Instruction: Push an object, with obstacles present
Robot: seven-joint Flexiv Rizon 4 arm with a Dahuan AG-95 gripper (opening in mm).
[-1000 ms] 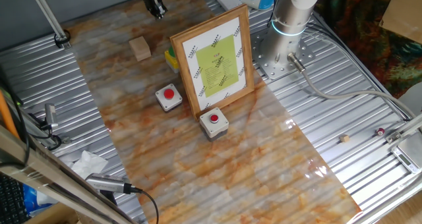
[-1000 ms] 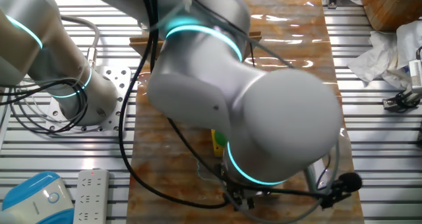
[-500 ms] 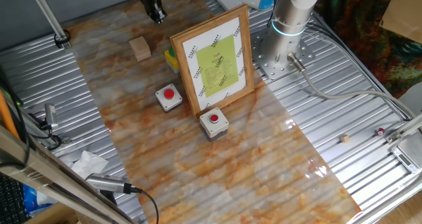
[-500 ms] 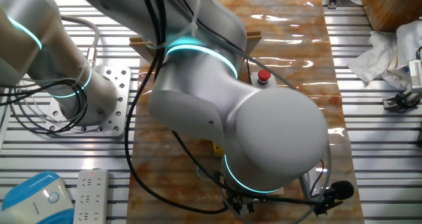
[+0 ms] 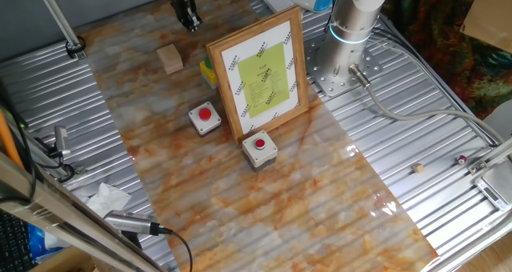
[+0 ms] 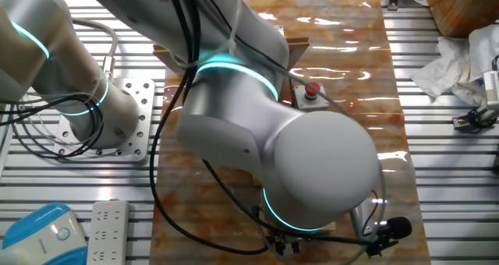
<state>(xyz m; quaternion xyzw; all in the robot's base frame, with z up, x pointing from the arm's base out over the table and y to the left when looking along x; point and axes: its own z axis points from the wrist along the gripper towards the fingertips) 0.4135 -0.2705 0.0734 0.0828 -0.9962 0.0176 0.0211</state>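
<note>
One fixed view: claw poised beyond the cube

One fixed view shows the wooden cube near the far left part of the marbled tabletop, resting free. Right of it and farther back hangs the claw, apart from the cube; its fingers look nearly together, though I cannot tell for sure. So the cube lies toward the near left of the claw, and a push would likely travel that way. Farther right stand the obstacles: 1 red-button box, the wood-framed picture, then a 2nd button box. The other fixed view is mostly filled by the arm, which hides the cube.
</note>
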